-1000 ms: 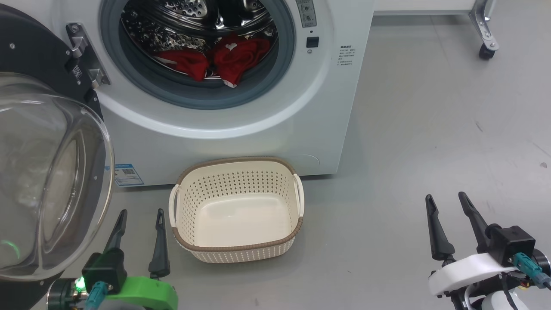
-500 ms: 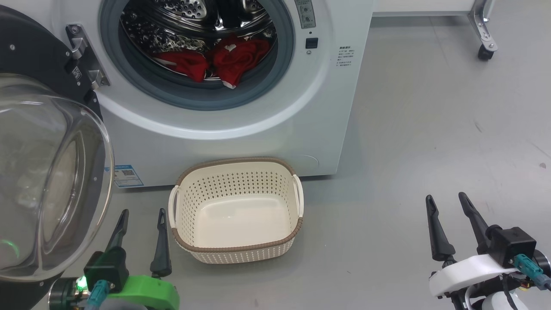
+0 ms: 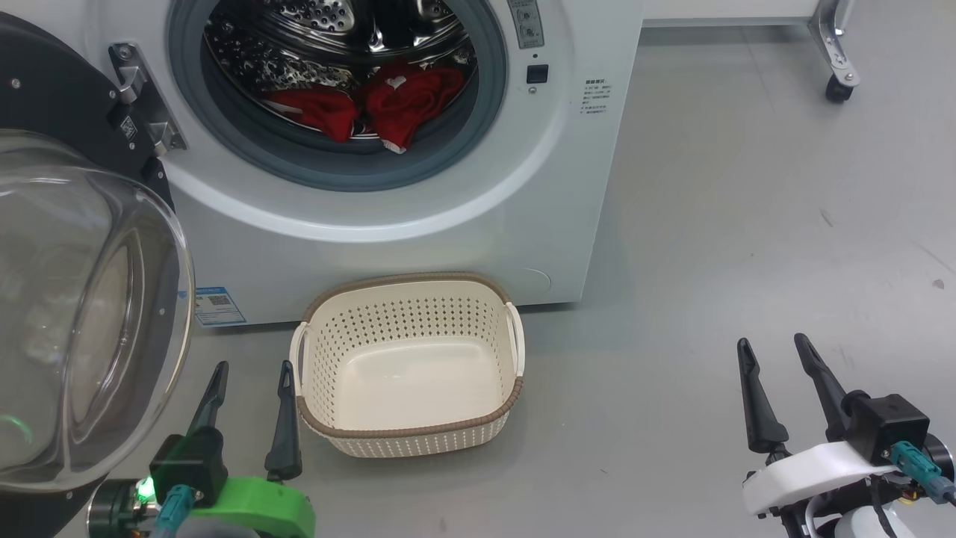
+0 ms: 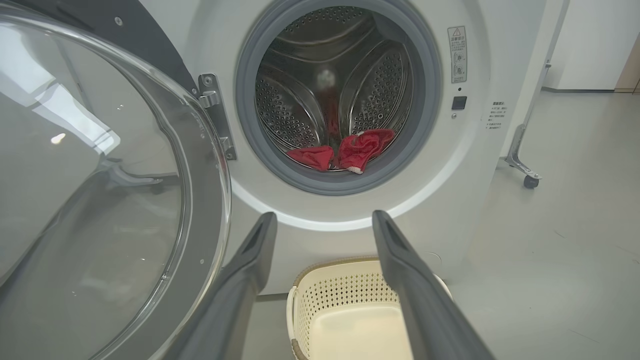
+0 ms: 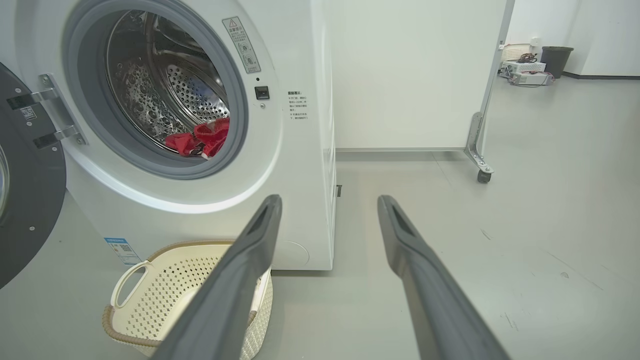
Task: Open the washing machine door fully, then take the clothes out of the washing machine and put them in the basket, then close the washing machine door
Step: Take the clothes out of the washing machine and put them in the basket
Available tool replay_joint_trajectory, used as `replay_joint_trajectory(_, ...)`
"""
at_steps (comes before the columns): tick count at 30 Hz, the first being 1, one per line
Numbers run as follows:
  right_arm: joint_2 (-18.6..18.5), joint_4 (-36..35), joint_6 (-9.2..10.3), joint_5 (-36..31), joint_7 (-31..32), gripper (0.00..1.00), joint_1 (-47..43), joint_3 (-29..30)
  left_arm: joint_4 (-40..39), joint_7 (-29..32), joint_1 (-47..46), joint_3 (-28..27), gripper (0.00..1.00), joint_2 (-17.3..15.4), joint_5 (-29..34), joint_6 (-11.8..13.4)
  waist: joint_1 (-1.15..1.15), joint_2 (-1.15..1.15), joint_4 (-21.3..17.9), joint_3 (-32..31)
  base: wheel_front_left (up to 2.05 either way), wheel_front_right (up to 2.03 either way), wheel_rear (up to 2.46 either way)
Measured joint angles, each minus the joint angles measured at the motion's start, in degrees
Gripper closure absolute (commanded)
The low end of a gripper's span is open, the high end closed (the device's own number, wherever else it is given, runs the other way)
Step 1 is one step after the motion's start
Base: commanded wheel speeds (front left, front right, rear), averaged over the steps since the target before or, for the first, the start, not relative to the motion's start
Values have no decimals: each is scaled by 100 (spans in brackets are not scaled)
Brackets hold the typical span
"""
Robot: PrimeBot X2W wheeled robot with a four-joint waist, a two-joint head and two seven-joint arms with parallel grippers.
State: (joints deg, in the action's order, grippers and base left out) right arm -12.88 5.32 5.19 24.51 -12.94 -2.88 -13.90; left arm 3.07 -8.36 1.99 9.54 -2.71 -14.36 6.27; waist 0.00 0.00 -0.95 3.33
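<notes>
Labels [image 3: 219, 305] on the washing machine [image 3: 418, 232] are illegible.

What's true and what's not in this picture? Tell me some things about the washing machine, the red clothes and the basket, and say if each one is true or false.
1. The door of the washing machine stands open. True.
2. The red clothes lie in the drum. True.
3. The basket is full. False: it is empty.
4. The left end effector grips a shirt. False: it is open and holds nothing.
5. The right end effector is inside the drum. False: it is open over the floor, off to the right of the machine.
</notes>
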Motion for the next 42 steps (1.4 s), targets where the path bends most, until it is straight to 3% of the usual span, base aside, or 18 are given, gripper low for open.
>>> replay_joint_trajectory(42, -19, -12, -7, 0, -7, 0, 2, 7, -89, -13, -2, 43, 0, 1, 9, 49, 0, 0, -22, 130, 79, -79, 0)
